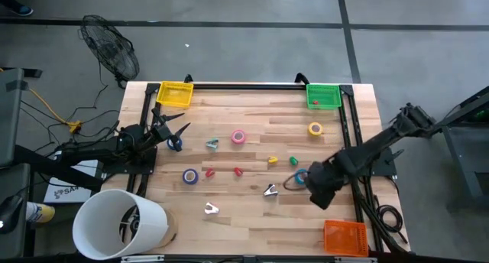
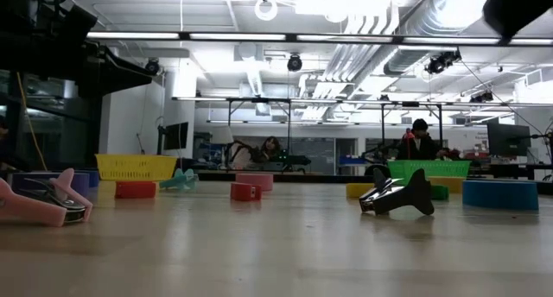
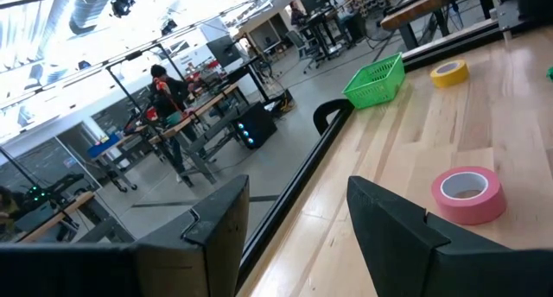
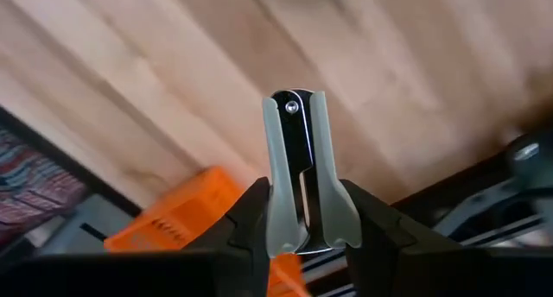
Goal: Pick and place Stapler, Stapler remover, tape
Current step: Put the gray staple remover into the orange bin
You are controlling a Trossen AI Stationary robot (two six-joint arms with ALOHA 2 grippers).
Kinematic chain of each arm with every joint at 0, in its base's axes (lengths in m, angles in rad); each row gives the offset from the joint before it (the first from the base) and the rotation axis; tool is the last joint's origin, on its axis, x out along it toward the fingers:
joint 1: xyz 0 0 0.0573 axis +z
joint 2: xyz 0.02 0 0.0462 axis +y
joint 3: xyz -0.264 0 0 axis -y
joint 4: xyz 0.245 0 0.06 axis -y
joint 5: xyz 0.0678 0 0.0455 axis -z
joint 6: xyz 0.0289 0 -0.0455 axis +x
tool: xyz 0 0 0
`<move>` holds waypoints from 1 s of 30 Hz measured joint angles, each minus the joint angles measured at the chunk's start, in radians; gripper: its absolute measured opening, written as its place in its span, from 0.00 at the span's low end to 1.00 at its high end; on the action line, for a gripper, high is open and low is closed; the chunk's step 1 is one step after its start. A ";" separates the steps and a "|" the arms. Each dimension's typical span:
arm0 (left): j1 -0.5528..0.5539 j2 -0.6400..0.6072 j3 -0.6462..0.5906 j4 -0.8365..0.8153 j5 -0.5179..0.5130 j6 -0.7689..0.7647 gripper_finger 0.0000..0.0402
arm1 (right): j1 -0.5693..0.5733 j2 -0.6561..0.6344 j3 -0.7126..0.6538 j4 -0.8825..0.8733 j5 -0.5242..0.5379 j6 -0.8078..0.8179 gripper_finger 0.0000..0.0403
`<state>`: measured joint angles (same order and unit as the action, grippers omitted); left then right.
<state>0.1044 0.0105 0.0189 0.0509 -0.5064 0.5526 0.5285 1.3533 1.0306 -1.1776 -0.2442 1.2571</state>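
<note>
The staple remover point(image 4: 298, 172) is held between the two fingers of the right gripper point(image 4: 298, 236), lifted above the wooden table point(image 1: 252, 156) near its right side. It is a pale, whitish plastic piece with a dark metal part in the middle, and the fingers squeeze it at its lower, wider part. I judge it light and stiff, with smooth plastic sides that can slip, so a grip on the wide wings is safer than on the narrow end. The orange basket point(image 1: 345, 237) sits at the near right corner of the table, close under the right gripper point(image 1: 319, 188), and looks the likely place to put it.

The left gripper point(image 1: 170, 133) rests at the left edge of the table with its fingers point(image 3: 393, 236) spread and nothing between them.

Many other things lie on the table: a pink tape roll point(image 1: 238, 137), a yellow tape roll point(image 1: 315, 128), a blue tape roll point(image 1: 190, 176) and another blue tape roll point(image 1: 300, 176) just beside the right arm. A dark staple remover point(image 1: 270, 190) and a white one point(image 1: 211, 209) lie nearer the front. The yellow basket point(image 1: 175, 93) and the green basket point(image 1: 323, 95) stand at the far corners. Nothing seems to block the way to the orange basket.
</note>
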 joint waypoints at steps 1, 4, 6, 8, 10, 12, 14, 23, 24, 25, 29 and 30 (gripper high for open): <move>0.000 0.000 0.000 0.000 0.000 0.000 0.48 | 0.027 0.000 0.000 0.018 0.001 0.043 0.25; 0.000 0.000 0.000 0.000 0.000 0.000 0.48 | 0.107 0.000 0.000 0.065 -0.002 0.179 0.25; 0.000 0.000 0.000 0.000 0.000 0.000 0.48 | 0.160 0.000 0.000 0.090 -0.001 0.269 0.25; 0.000 0.000 0.000 0.000 0.000 0.000 0.48 | 0.210 0.000 0.000 0.111 0.002 0.352 0.25; 0.000 0.000 0.000 0.000 0.000 0.000 0.48 | 0.260 0.003 0.000 0.135 0.008 0.441 0.25; 0.000 0.000 0.000 0.000 0.000 0.000 0.48 | 0.309 0.011 0.000 0.165 0.007 0.521 0.25; 0.000 0.000 0.000 0.000 0.000 0.000 0.48 | 0.352 0.025 0.000 0.202 0.007 0.585 0.25; 0.000 0.000 0.000 0.000 0.000 0.000 0.48 | 0.489 0.138 0.001 0.341 0.009 0.709 0.25; 0.000 0.000 0.000 0.000 0.000 0.000 0.48 | 0.495 0.150 0.001 0.346 0.009 0.712 0.25; 0.000 0.000 0.000 0.000 0.000 0.000 0.48 | 0.499 0.161 0.001 0.352 0.009 0.715 0.25; 0.000 0.000 0.000 0.000 0.000 0.000 0.48 | 0.510 0.214 0.001 0.389 0.007 0.729 0.25; 0.000 0.000 0.000 0.000 0.000 0.000 0.48 | 0.512 0.229 0.001 0.401 0.005 0.729 0.25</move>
<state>0.1047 0.0105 0.0189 0.0509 -0.5060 0.5526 1.0409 1.5819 1.0313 -0.7768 -0.2392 1.9861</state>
